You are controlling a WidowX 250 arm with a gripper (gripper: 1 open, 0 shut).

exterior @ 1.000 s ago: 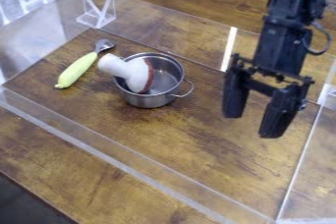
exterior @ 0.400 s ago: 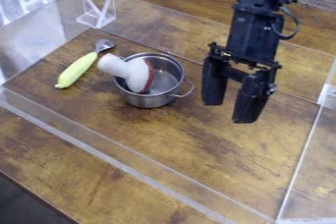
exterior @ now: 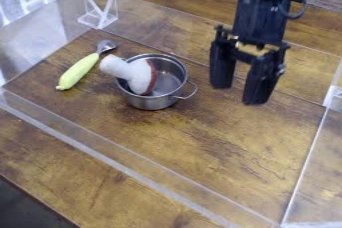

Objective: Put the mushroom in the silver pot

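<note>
The silver pot (exterior: pixel 158 84) stands left of centre on the wooden table, shiny, with a silver-grey inside. The mushroom (exterior: pixel 126 67) lies tilted across the pot's left rim, its reddish cap reaching into the pot and its white stalk (exterior: pixel 106 46) sticking out to the upper left. My black gripper (exterior: pixel 237 90) hangs to the right of the pot, pointing down, its two long fingers (exterior: pixel 218 71) spread apart and nothing between them. It is open and apart from the pot.
A yellow-green corn-like vegetable (exterior: pixel 76 71) lies left of the pot. Clear acrylic walls (exterior: pixel 120 162) fence the work area in front and on the sides. A small clear stand (exterior: pixel 99 12) sits at the back left.
The gripper has moved left and a little away from the camera, closer to the pot, still open. The mushroom and pot have not moved.
</note>
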